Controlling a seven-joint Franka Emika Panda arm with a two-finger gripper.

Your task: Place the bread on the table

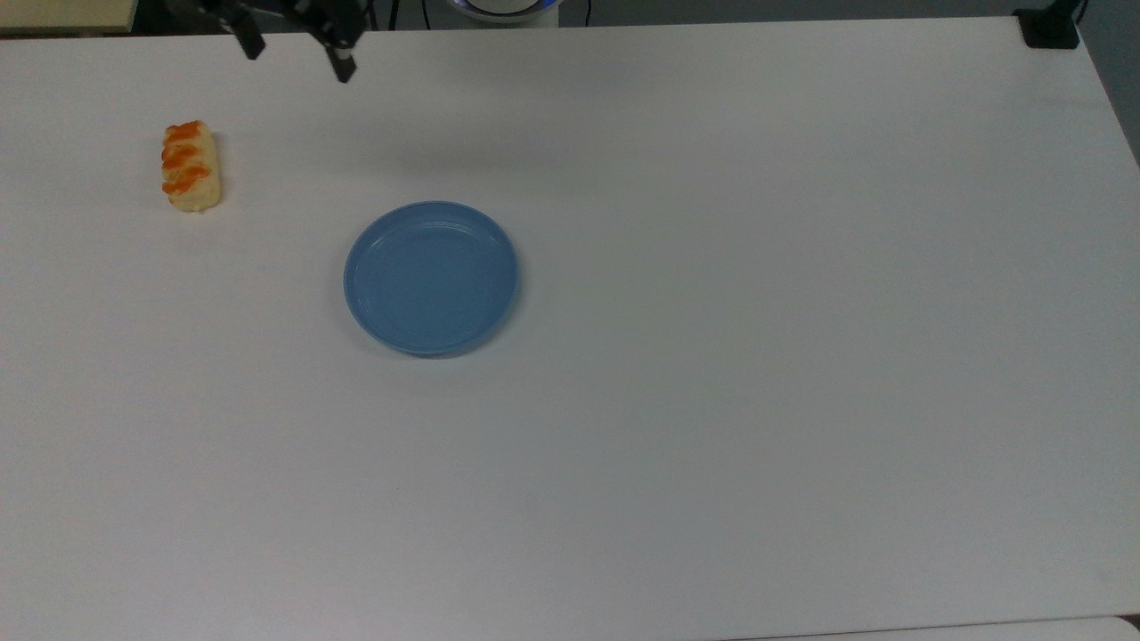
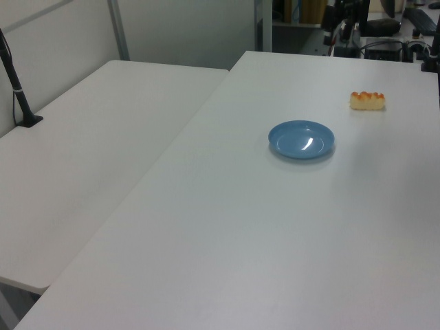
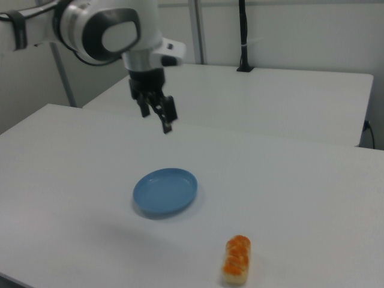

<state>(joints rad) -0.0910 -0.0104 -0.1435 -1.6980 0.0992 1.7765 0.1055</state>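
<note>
The bread, a small pale-yellow roll with orange glazed patches facing up, lies flat on the white table near the top view's far left. It also shows in the left view and the right view. My gripper hangs open and empty at the table's back edge, well to the top view's right of the bread. In the right view the gripper is raised high above the table, behind the plate, with its fingers spread apart.
A round blue plate sits empty on the table, between the bread and the middle. A black mount stands at the top view's back right corner. A second white table with a black post adjoins in the left view.
</note>
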